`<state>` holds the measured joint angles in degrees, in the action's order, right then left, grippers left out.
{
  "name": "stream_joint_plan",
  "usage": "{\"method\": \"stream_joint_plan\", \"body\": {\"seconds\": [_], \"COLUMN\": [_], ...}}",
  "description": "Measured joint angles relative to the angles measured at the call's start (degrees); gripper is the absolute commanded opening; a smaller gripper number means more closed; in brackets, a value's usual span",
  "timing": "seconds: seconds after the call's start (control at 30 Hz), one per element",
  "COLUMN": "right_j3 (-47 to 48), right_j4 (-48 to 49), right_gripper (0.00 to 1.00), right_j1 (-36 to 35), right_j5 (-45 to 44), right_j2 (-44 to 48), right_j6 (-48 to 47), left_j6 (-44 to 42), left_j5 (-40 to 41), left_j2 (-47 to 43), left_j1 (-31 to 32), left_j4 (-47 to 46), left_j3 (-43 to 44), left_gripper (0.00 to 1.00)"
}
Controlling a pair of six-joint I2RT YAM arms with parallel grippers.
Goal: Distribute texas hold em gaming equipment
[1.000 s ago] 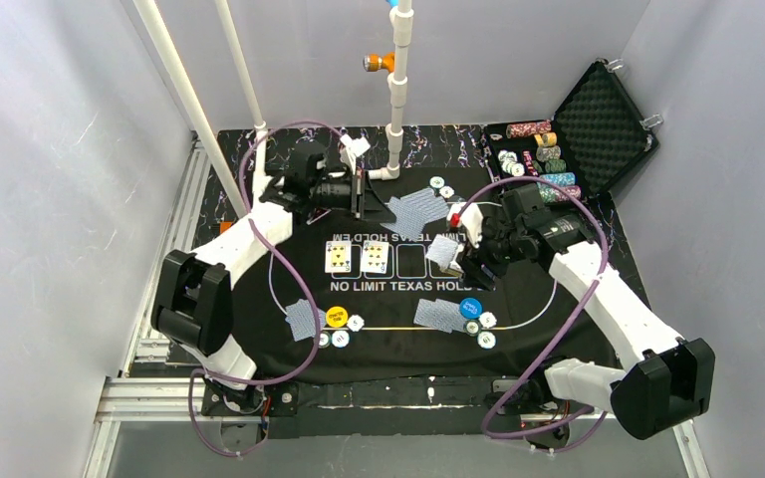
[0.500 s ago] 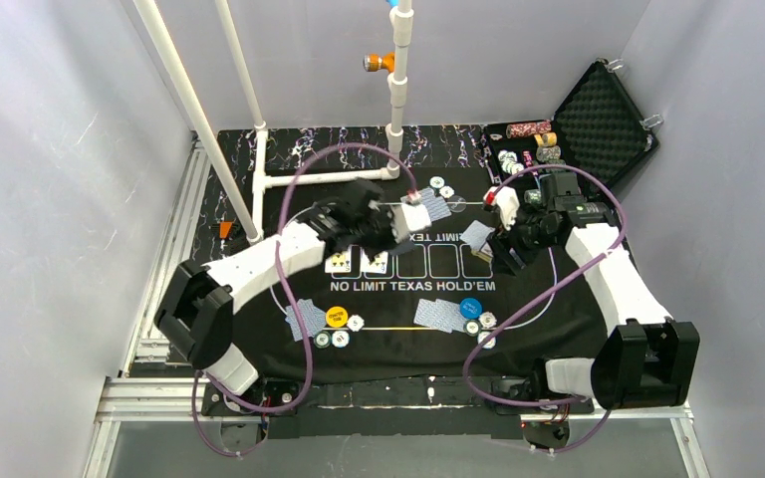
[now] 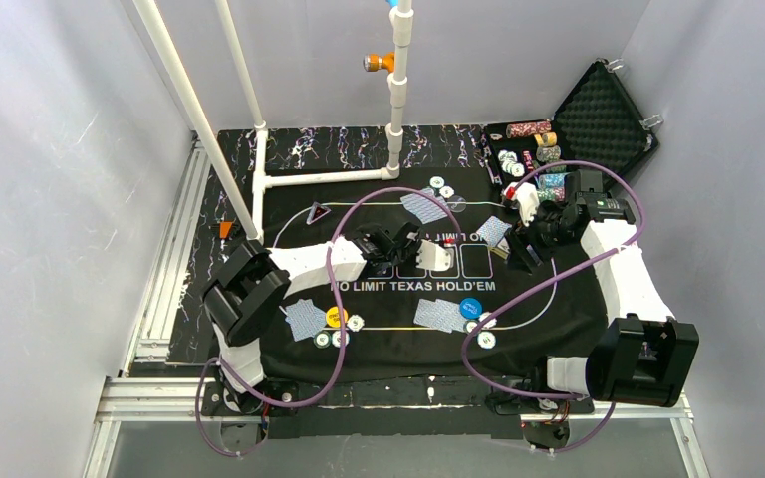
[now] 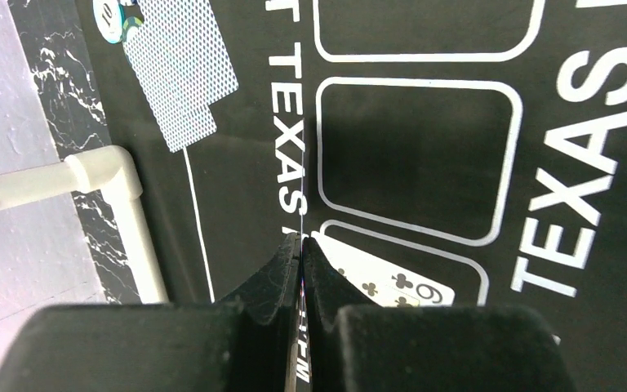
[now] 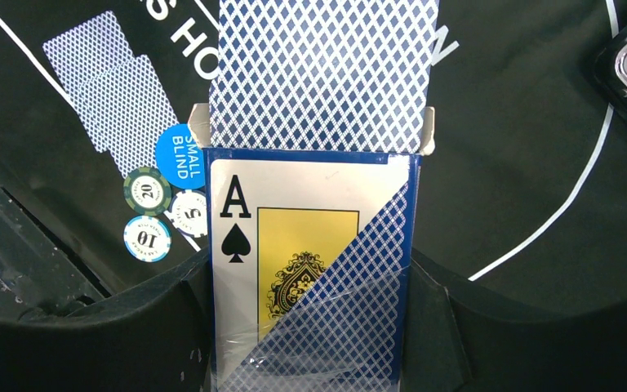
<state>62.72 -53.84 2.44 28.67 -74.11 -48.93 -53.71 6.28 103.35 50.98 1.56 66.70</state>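
Gripping a card box (image 5: pixel 310 237) from both sides with the right gripper (image 5: pixel 310 314), over the right side of the mat (image 3: pixel 398 354). Showing an ace of spades on the box's front, with a deck of blue-backed cards (image 5: pixel 326 73) sticking out of its open top.

Holding the left gripper (image 4: pixel 302 238) fully closed, fingers pressed flat together, over the middle of the mat at the printed row of outlined boxes. Pointing down just beside a face-up clubs card (image 4: pixel 392 286) lying inside one outline; impossible to tell whether touching the mat.

Bearing, along the mat's near edge right of centre, two face-down cards (image 3: pixel 440 315), with the blue button (image 3: pixel 470 307) just beside them and three chips (image 3: pixel 486 340) clustered next to it. Bearing, toward the near left corner, another face-down pair (image 3: pixel 304 319), the yellow button (image 3: pixel 336 317) and three more chips (image 3: pixel 340 339). Bearing, toward the far edge, a third face-down pair (image 3: pixel 425 206) with two chips (image 3: pixel 437 182) close by.

Standing open at the far right corner, the foam-lined case (image 3: pixel 603 124), holding stacked chips (image 3: pixel 530 128).
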Motion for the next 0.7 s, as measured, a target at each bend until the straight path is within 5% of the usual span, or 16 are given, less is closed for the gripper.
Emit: {"method": "stream_joint_plan", "body": {"seconds": [0.47, 0.7], "right_j3": [-0.04, -0.59], "right_j4": [-0.09, -0.11], "right_gripper": [0.01, 0.01], "right_j1": [0.07, 0.07], "right_j5": [1.95, 1.97], "right_j2": [0.00, 0.00], "right_j6": [-0.61, -0.66], "left_j6": [-1.46, 2.14], "left_j5": [0.94, -2.75], "left_j2": [3.37, 3.52], "left_j1": [2.75, 3.15], "left_j4": [0.00, 7.98], "left_j3": [-1.20, 0.59], "left_gripper": [0.17, 0.49]}}
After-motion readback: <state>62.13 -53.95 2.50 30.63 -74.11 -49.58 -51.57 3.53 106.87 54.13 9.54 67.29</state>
